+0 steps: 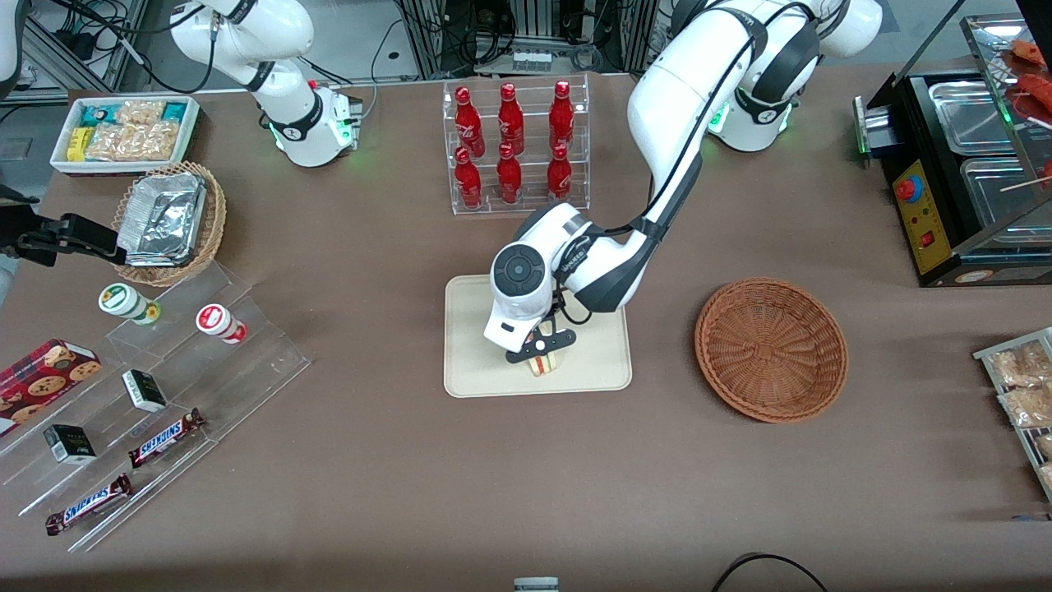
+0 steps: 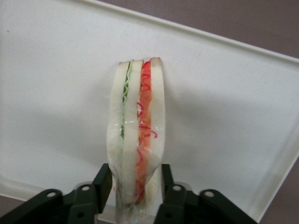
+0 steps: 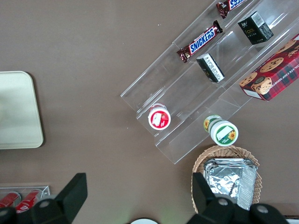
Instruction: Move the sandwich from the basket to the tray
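My left gripper hangs over the part of the cream-beige tray nearest the front camera. It is shut on the sandwich, a pale wedge with green and red-orange layers. In the left wrist view the two black fingers press on both sides of the sandwich, which points away from the gripper over the tray's surface. I cannot tell whether the sandwich touches the tray. The reddish-brown wicker basket stands empty beside the tray, toward the working arm's end.
A clear rack of red bottles stands farther from the front camera than the tray. Toward the parked arm's end are a tan basket with a foil container, a white snack bin and a clear stepped shelf. A black food warmer stands at the working arm's end.
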### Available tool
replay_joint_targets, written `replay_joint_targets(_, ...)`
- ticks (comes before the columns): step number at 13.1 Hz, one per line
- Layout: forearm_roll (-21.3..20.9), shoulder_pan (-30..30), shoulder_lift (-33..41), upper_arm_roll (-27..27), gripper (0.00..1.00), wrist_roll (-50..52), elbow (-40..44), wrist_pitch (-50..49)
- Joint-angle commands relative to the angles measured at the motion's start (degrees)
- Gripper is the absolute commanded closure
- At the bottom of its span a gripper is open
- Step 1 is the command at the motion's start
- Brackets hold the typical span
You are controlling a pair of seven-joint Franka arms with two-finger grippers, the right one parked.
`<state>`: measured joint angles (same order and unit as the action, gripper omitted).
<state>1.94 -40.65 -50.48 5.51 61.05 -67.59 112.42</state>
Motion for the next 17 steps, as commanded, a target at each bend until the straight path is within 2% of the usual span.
replay_joint_targets(1,0.79,-0.13,2.74,-1.03,0.00,0.30,1.50,-2.98)
replay_joint_targets(5,0.70,0.75,7.58,-1.21,0.00,-1.89,1.41,-6.15)
replay_joint_targets(9,0.26,5.67,13.81,-1.21,0.00,-15.68,1.15,-13.00)
replay_joint_targets(13,-0.18,12.68,18.21,-2.26,0.00,-19.11,-0.25,-20.21)
replay_joint_targets(17,-0.27,20.60,28.58,-2.35,0.00,-35.80,-11.49,-20.57)
